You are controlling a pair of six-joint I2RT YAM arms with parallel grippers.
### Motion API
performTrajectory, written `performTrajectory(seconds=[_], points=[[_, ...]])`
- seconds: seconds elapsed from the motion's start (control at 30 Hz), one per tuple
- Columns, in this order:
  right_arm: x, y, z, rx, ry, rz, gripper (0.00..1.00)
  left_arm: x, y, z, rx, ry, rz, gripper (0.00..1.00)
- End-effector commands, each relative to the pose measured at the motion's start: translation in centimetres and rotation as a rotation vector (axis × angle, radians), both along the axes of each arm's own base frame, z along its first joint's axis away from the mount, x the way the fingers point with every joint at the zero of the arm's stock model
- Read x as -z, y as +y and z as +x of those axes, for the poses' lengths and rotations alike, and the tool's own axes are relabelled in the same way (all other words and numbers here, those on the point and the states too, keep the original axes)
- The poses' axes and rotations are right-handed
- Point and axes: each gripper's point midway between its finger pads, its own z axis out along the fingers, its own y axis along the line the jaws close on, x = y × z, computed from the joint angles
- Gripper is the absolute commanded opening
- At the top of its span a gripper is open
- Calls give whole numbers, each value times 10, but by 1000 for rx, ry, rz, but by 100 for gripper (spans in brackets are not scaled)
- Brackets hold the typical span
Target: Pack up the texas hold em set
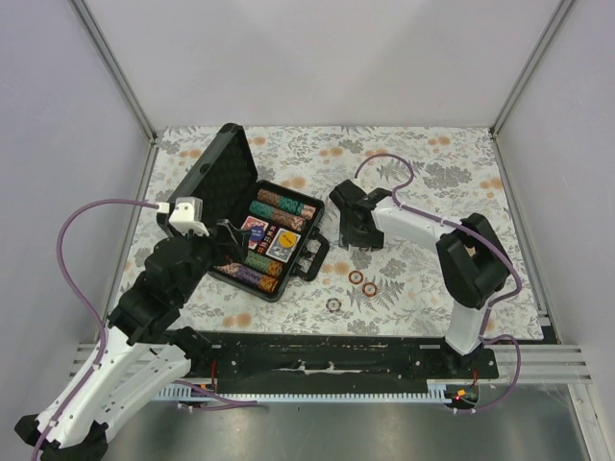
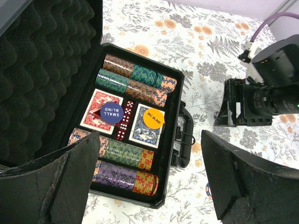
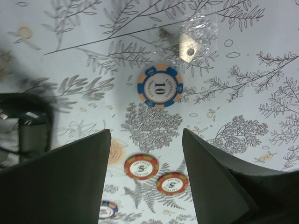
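SITE: I am looking into a robot lab cell | WALLS: plain pale panels (image 1: 327, 58) on aluminium posts (image 1: 113, 67) are boxing in the floral-cloth table (image 1: 432, 163) | NEAR EDGE OF TABLE: black mounting plate (image 1: 336, 353) and slotted cable duct (image 1: 317, 394) are running along it

Floral tablecloth (image 1: 432, 192) carries the open briefcase (image 1: 216, 182), 4 loose chips (image 3: 160, 87) and, seemingly, a small clear bag (image 3: 189, 46).

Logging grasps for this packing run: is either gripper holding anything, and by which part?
Nothing held: left gripper open above the case, right gripper open above loose chips.
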Motion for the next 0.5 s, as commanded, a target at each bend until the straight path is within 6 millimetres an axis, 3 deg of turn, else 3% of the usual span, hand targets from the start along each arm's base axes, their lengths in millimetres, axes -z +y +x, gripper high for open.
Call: performTrajectory(seconds=[0.0,0.47], points=[[14,-10,21,77,-32,-68,70,-12,-2,3,10,-43,-1,94],[52,-26,32,166,5,-75,69,-12,4,3,-16,-48,10,94]])
